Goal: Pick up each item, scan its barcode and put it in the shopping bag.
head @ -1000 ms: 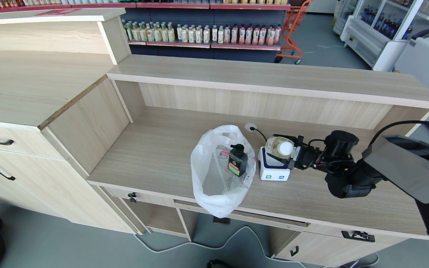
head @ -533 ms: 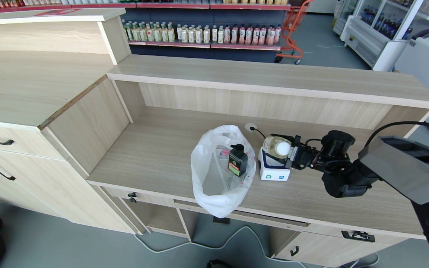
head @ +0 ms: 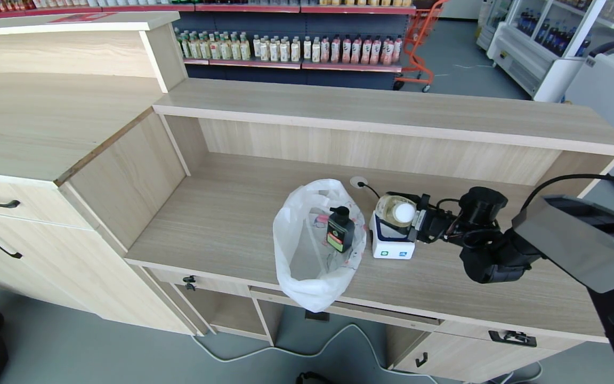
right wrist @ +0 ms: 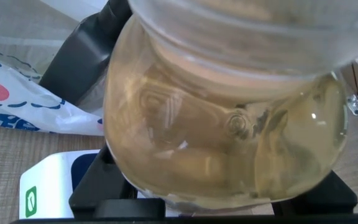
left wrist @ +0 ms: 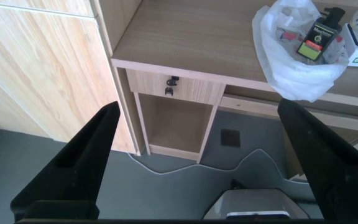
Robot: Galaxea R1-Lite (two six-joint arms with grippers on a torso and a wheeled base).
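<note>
A clear bottle (head: 396,210) of pale yellow drink with a white cap is held upright just above the white barcode scanner (head: 390,244); my right gripper (head: 409,214) is shut on it. The right wrist view has the bottle (right wrist: 229,124) close up over the scanner (right wrist: 47,186). Left of the scanner stands the white plastic shopping bag (head: 307,269), mouth open, with a dark pump bottle (head: 340,230) upright inside. My left gripper (left wrist: 197,155) hangs open over the floor in front of the counter, with the bag (left wrist: 291,65) and dark bottle (left wrist: 316,38) farther off.
The wooden counter (head: 221,224) has a raised back wall and a taller side panel on its left. A black cable runs from a socket (head: 359,182) to the scanner. Drawers and an open cubby (left wrist: 176,121) sit under the counter edge.
My right arm kept the bottle over the scanner, shifting it only slightly, and is now moving. The bag and the dark bottle have not moved.
</note>
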